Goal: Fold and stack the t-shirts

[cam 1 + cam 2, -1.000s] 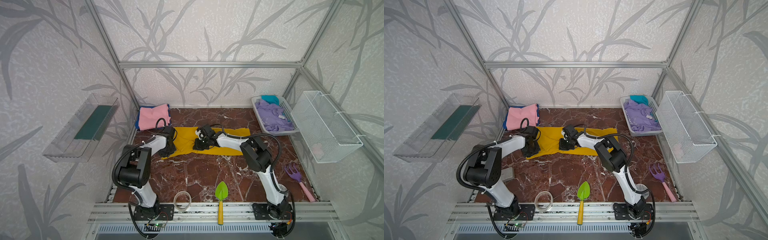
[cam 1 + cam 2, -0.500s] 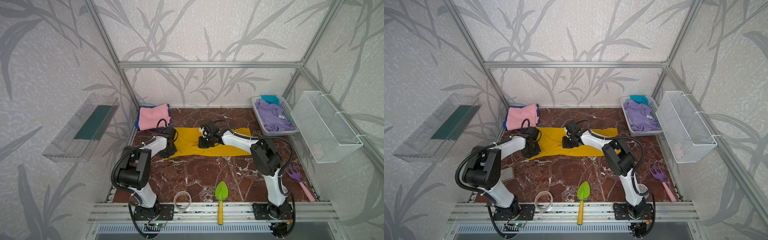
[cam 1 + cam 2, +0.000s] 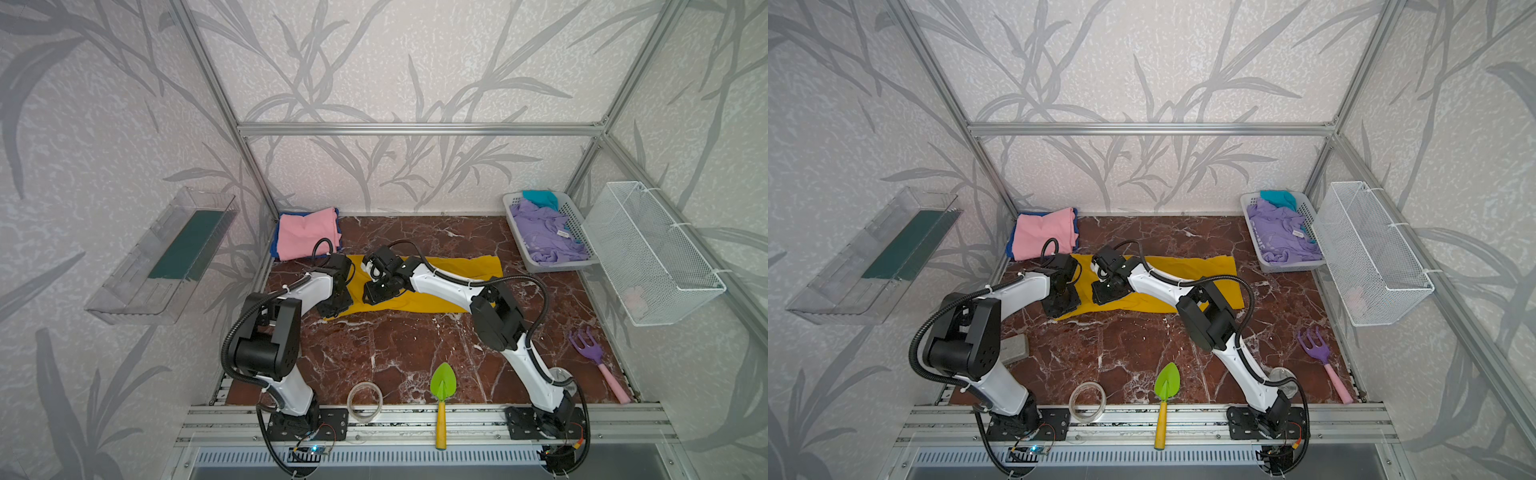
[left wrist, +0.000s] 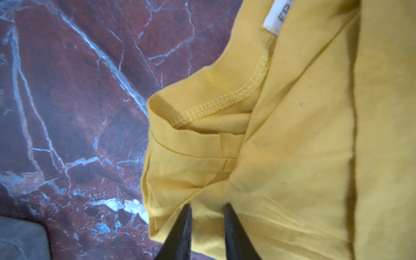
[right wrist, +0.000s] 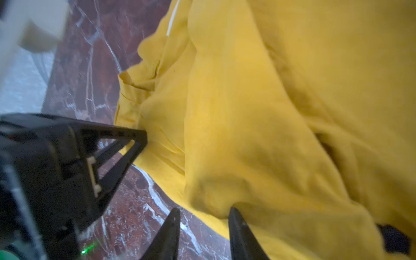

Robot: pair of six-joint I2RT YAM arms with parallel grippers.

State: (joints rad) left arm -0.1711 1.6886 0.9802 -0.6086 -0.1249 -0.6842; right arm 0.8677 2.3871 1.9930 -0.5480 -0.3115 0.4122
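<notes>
The mustard-yellow t-shirt (image 3: 449,291) (image 3: 1187,272) lies spread across the middle of the marble floor. At its left end my left gripper (image 3: 332,309) (image 4: 207,206) stands slightly open over the yellow cloth near the collar seam. Just to the right of it, my right gripper (image 3: 372,297) (image 5: 203,210) stands open over the shirt's front edge, with cloth against one finger. A folded pink t-shirt (image 3: 305,232) sits on a blue one (image 3: 274,249) in the back left corner. Lavender (image 3: 544,237) and teal (image 3: 540,197) t-shirts lie in the white laundry basket (image 3: 509,203).
A wire basket (image 3: 652,257) hangs on the right wall and a clear shelf (image 3: 166,253) on the left wall. Along the front lie a tape roll (image 3: 365,401), a green trowel (image 3: 442,386) and a purple rake (image 3: 590,353). A grey block (image 3: 1013,349) sits by the left arm.
My right gripper has moved left along the yellow shirt towards the left gripper, and its jaws have opened. The left gripper has kept its place.
</notes>
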